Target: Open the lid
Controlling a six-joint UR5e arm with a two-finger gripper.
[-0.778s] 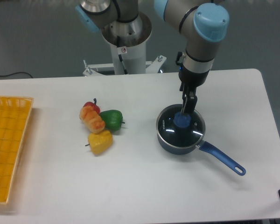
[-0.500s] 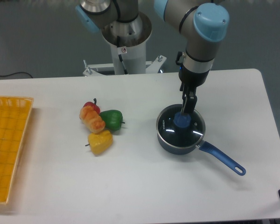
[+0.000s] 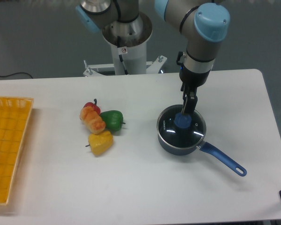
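Surface: white table [image 3: 140,187] is filling most of the fixed camera's picture, with a grey wall sitting behind it and the arm's silver base [image 3: 127,35] standing at the far edge.
Saucepan: dark blue saucepan [image 3: 171,143] is sitting right of centre on the table, its long blue handle [image 3: 223,159] pointing toward the near right.
Lid: the lid [image 3: 182,129] is lying flat on the saucepan, covering its whole mouth, its thin silver rim lining up with the pan's edge and its blue knob [image 3: 182,120] sticking up at the centre.
Gripper: the gripper [image 3: 186,110] is hanging straight down from the blue-jointed arm [image 3: 202,40], its tips still in the air above the knob.
Fingers: the dark fingers [image 3: 189,104] are showing as one narrow shape above the knob; I cannot tell whether they are closed or standing apart.
Vegetables: a green pepper [image 3: 113,120], a yellow pepper [image 3: 100,142], an orange piece [image 3: 92,119] and a small red piece [image 3: 91,106] are lying bunched together left of centre, well apart from the saucepan.
Basket: a yellow mesh basket [image 3: 7,150] is resting at the left edge, running partly out of frame.
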